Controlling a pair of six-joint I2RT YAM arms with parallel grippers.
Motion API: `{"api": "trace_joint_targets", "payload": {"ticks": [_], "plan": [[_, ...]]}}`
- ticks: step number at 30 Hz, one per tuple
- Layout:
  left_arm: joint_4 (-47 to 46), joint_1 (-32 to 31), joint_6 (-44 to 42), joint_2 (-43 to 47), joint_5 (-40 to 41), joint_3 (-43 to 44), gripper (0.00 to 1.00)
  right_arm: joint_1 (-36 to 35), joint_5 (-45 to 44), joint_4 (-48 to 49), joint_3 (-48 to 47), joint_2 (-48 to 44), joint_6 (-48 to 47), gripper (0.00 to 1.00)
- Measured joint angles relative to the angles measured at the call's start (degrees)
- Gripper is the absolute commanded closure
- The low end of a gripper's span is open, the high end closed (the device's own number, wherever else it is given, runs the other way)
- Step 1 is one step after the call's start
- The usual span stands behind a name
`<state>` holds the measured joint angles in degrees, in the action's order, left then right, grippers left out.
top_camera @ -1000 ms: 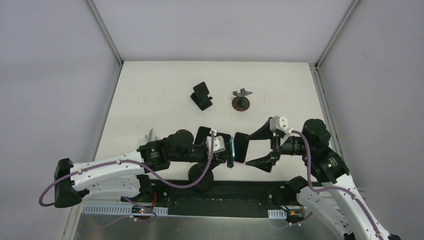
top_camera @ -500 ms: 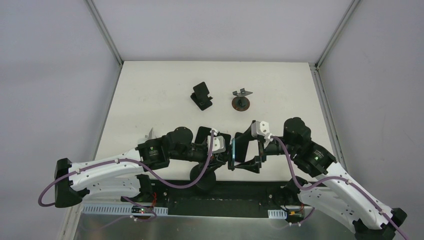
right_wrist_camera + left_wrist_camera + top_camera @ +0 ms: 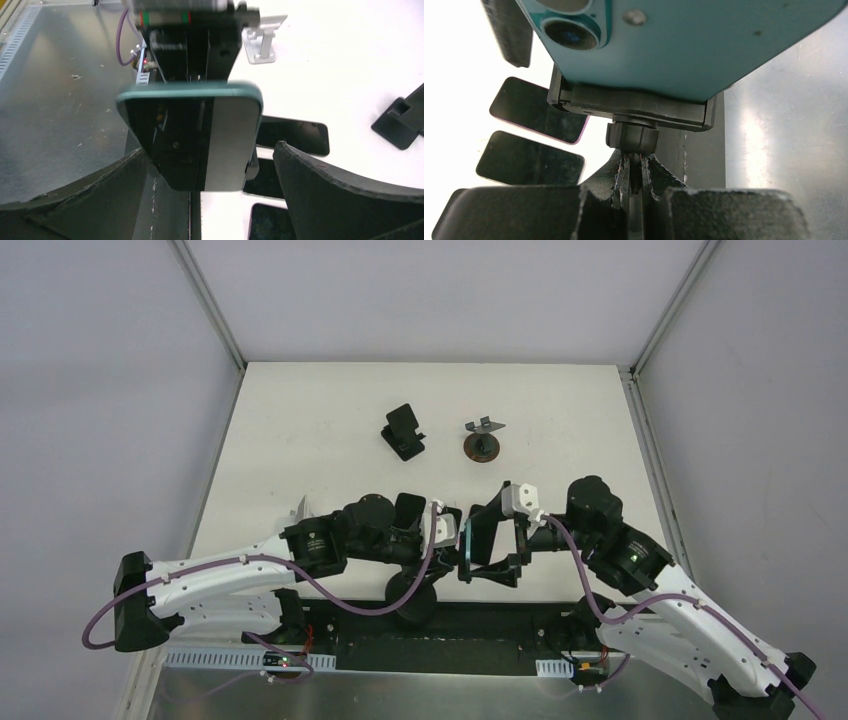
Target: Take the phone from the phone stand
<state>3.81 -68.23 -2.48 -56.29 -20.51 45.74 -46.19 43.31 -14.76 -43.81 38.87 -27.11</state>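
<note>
The teal phone (image 3: 724, 50) is seen seated in the cradle of the phone stand (image 3: 634, 105), which is held upright at the near edge of the white table (image 3: 330, 420), between the two arms. The phone's back, with its camera lenses, is turned toward the left wrist camera, and its dark screen is faced toward the right wrist camera.

The left gripper (image 3: 631, 167) is pressed together on the stand's thin stem, just below the ball joint under the cradle. Whether the stand's round base is resting on the surface cannot be told.

The right gripper (image 3: 210, 147) is spread wide, and its fingers (image 3: 345, 200) are placed one on each side of the phone (in the overhead view they are seen bracketing its far and near edges). A gap is visible at one finger. At the other, contact cannot be made out.

Several dark phones (image 3: 295, 135) are laid flat on the table just beside the held stand. A white stand (image 3: 262, 37) is set behind the left arm. Farther back on the table, well apart from the arms, a black stand (image 3: 403, 432) and a round-based stand (image 3: 483, 445) are placed near each other. A scratched metal sheet (image 3: 60, 90) is seen along the table's front.
</note>
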Motion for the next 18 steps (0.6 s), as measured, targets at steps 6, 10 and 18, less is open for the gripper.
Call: {"api": "trace_joint_targets", "payload": {"ticks": [6, 10, 18], "plan": [[-1.09, -0.07, 0.09, -1.9, 0.15, 0.09, 1.0, -0.24, -0.92, 1.22, -2.16, 0.35, 0.26, 0.01], [-1.7, -0.07, 0.11, -1.92, 1.03, 0.09, 1.0, -0.5, -1.42, 1.81, -2.95, 0.31, 1.22, 0.01], [-1.79, -0.07, 0.15, -2.32, 1.99, 0.11, 1.0, -1.84, -4.76, 5.81, -0.13, -0.35, 5.38, 0.01]]}}
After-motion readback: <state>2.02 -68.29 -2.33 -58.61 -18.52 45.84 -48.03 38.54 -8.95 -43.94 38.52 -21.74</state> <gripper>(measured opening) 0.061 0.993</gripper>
